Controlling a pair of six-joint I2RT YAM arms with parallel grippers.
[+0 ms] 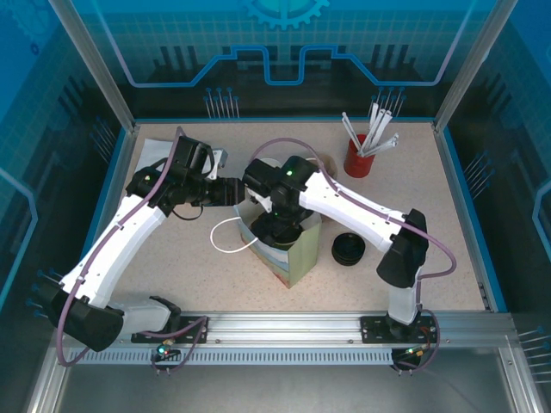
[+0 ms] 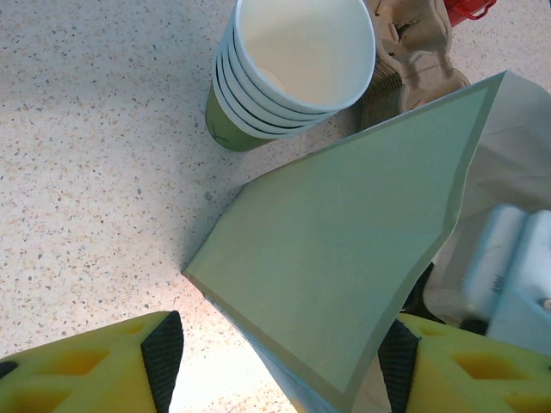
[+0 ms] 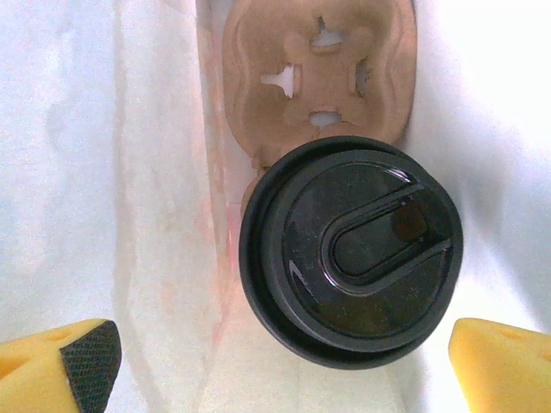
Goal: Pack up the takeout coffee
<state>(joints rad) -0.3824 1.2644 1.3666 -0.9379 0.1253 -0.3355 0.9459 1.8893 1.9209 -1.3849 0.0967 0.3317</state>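
Right wrist, lid (image 3: 351,249) between bag walls (image 3: 103,172)

Top external: overhead from behind, whole desk (image 1: 215,275).
Left wrist: close beside bag (image 2: 344,284).
Right wrist: down inside that bag.

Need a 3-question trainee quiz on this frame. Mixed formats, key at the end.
1. Multiple choice: in the right wrist view, what shows between the spread fingers of the right tool? A) a round black lid B) a red cup C) a loose straw
2. True or false: the stack of green cups stands inside the bag.
3. Fill in: the red cup holds white ___.
Key: 1 A, with the pulp carrier showing beyond it. 2 false, the stack stands on the table beside the bag. 3 straws.
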